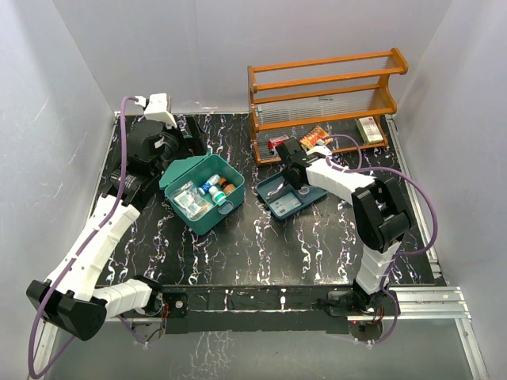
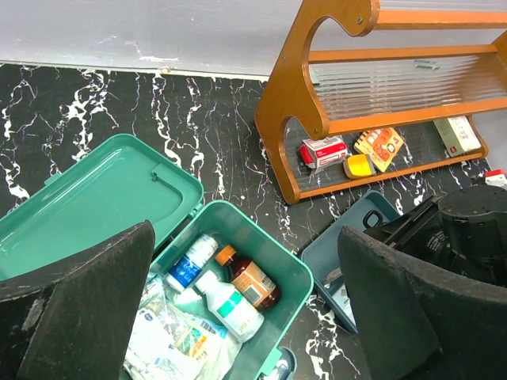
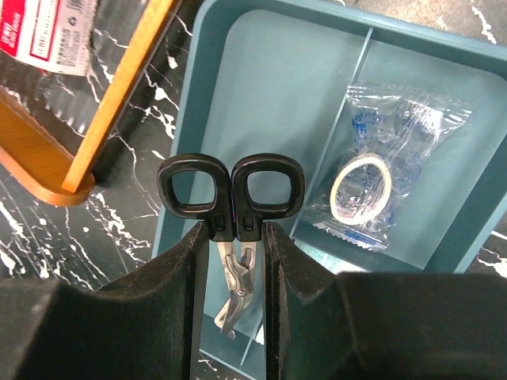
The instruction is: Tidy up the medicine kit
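Observation:
The teal-green medicine kit (image 1: 231, 179) stands open at the table's middle left, its lid (image 2: 103, 198) lying back. Inside are a brown bottle with an orange cap (image 2: 249, 281), a white bottle (image 2: 230, 305), a blue-labelled bottle (image 2: 190, 261) and plastic packets (image 2: 170, 340). My left gripper (image 1: 187, 144) hovers open and empty behind the kit; in the left wrist view (image 2: 245, 237) its fingers frame the box. My right gripper (image 1: 291, 180) is shut on black-handled scissors (image 3: 231, 190), held blades down over the blue divided tray (image 3: 261, 71).
The blue tray (image 1: 273, 203) lies right of the kit and holds a bagged tape roll (image 3: 360, 186). The orange wooden rack (image 1: 325, 87) stands at the back right, with a red-white box (image 2: 323, 150), an orange packet (image 2: 379, 146) and a white box (image 2: 455, 134) on its bottom shelf.

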You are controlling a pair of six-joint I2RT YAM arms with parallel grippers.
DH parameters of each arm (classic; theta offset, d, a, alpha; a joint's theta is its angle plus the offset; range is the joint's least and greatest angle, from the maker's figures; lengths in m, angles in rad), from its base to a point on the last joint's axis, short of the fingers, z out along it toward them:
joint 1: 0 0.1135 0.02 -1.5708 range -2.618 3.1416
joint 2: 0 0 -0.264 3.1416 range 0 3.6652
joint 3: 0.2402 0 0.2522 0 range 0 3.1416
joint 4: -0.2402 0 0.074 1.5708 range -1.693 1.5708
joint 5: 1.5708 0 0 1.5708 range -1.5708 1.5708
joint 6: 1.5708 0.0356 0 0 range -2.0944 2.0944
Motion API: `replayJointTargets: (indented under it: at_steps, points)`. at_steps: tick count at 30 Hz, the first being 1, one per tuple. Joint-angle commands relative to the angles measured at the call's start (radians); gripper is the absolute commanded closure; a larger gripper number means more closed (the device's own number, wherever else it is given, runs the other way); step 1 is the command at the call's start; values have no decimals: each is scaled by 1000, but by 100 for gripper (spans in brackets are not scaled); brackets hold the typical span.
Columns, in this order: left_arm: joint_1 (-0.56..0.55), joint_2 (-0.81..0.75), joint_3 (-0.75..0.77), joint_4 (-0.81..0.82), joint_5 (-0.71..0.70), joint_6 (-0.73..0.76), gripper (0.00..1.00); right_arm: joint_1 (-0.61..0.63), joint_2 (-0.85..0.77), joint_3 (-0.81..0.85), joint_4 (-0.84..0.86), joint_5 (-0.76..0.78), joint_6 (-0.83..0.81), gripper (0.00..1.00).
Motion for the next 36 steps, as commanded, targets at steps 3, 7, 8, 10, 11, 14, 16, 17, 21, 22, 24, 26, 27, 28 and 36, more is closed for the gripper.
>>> replayJointTargets:
  at_steps: [3, 7, 8, 10, 11, 14, 16, 17, 21, 22, 24, 26, 27, 28, 36]
  points:
    - [5, -7, 40, 3, -7, 14, 1, -15, 22, 49, 15, -30, 6, 83]
    - [5, -5, 42, 3, -9, 17, 1, -29, 49, 65, 0, -62, 8, 80]
    - [5, -5, 42, 3, -9, 18, 1, -32, 51, 70, -5, -63, 9, 78]
    - [5, -5, 43, 2, -10, 18, 1, -32, 50, 74, -14, -57, 9, 75]
    - [5, -5, 43, 2, -10, 18, 1, -32, 47, 75, -16, -53, 8, 72]
    - [5, -5, 41, 3, -8, 18, 1, -34, 33, 78, -25, -51, -3, 64]
    - [5, -5, 43, 4, -8, 18, 1, -34, 20, 84, -30, -49, -30, 62]
    - [5, -5, 44, 4, -10, 18, 1, -34, 11, 85, -30, -49, -46, 59]
    - [5, -6, 43, 2, -12, 23, 1, -35, -41, 74, -39, -35, -110, 57]
    - [6, -7, 40, 3, -9, 25, 1, -35, -58, 66, -44, -26, -117, 57]
    - [5, -9, 34, 6, 9, 33, 1, -36, -73, 48, -52, -13, -122, 59]
    - [5, -9, 28, 9, 28, 38, 1, -35, -116, 30, -68, -10, -107, 62]
    - [5, -10, 24, 11, 37, 40, 1, -35, -123, 22, -73, -11, -96, 63]
    - [5, -11, 20, 11, 42, 41, 1, -34, -123, 16, -75, -10, -86, 65]
    - [5, -13, 5, -13, 45, 28, 1, -38, -9, 83, -146, 1, -42, 71]
